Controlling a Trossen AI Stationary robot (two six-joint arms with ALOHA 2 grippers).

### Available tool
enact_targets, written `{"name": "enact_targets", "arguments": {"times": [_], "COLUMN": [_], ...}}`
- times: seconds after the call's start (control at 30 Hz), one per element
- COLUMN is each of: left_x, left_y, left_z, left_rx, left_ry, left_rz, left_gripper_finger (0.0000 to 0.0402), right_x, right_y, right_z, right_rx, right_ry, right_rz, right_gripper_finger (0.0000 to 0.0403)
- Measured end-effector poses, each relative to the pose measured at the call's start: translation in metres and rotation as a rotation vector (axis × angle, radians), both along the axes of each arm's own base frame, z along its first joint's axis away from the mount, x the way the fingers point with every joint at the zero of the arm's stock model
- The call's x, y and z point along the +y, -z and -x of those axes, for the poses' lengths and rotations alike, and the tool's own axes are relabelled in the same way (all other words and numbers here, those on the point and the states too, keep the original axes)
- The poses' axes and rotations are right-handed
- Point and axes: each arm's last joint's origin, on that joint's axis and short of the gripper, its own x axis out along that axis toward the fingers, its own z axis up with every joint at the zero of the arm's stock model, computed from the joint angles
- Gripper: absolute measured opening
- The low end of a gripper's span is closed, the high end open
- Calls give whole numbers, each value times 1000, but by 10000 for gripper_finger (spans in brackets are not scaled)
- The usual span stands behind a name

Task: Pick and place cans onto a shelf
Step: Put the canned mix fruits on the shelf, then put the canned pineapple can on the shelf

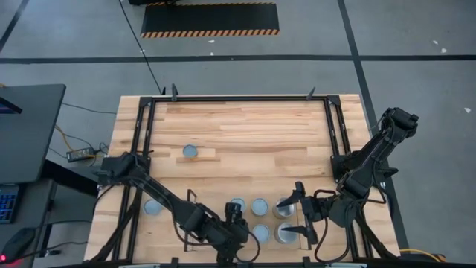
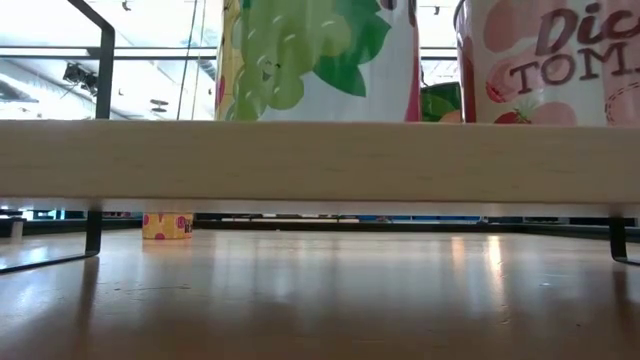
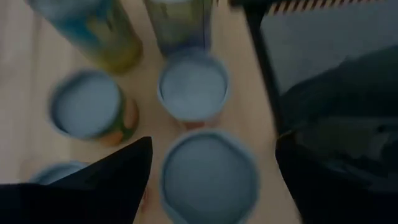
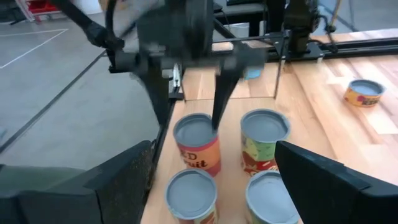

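Several silver-topped cans [image 1: 259, 206] stand upright in two rows on the light-wood shelf [image 2: 320, 150] at the table's near edge. My left gripper [image 3: 208, 186] hovers open over the left end of the near row. One can [image 3: 208, 180] stands below, between its spread fingers, and they are clear of it. In the right wrist view, the left gripper [image 4: 186, 115] hangs above the cans. My right gripper [image 1: 291, 221] waits open over the right-hand cans [image 4: 191, 193]. A lone can [image 1: 190, 151] stands on the table farther back, and another [image 1: 152, 207] at the left.
A black metal frame [image 1: 238, 97] surrounds the wooden table top. Thin dark rails [image 1: 190, 197] flank the shelf. The low view shows labelled cans [image 2: 300, 60] on top of the shelf plank and a small yellow can [image 2: 168, 225] on the table beyond.
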Motion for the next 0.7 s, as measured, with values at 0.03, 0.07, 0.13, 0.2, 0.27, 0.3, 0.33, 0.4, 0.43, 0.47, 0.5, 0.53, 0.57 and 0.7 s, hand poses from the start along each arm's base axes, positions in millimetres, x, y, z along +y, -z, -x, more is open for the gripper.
{"name": "enact_targets", "arguments": {"times": [0.03,0.07,0.13,0.2,0.27,0.3,0.33,0.4,0.43,0.47,0.5,0.53,0.57,0.7], "left_x": [2,5,15,31,50,59,68,86,95,105,116,126,138,187], "left_y": [-11,-22,-42,-59,-73,-76,-77,-71,-67,-61,-55,-48,-40,-12], "left_z": [1,4,12,22,35,40,46,54,59,63,68,73,77,96], "left_rx": [-22,-42,-68,-76,-69,-61,-52,-13,4,22,37,50,68,116], "left_ry": [-4,-10,-45,-101,-209,-268,-323,-416,-457,-500,-549,-604,-676,-974], "left_rz": [11,13,-18,-57,-88,-102,-123,-149,-149,-149,-142,-126,-106,-36], "left_gripper_finger": [346,346,346,346,346,346,345,345,345,345,345,345,345,345], "right_x": [0,0,1,1,2,3,4,7,9,10,12,14,15,16], "right_y": [0,0,0,0,1,1,3,9,12,15,17,19,19,14], "right_z": [0,0,0,0,1,0,0,-2,-3,-5,-6,-8,-9,-9], "right_rx": [4,7,10,10,12,13,17,30,38,44,45,41,35,-18], "right_ry": [-8,-11,-10,-8,-10,-9,-10,-12,-12,-12,-12,-13,-17,-76], "right_rz": [-7,-14,-26,-29,-35,-41,-38,-23,-13,-6,-6,-11,-17,64], "right_gripper_finger": [348,348,348,348,348,348,348,348,348,348,348,348,348,348]}}
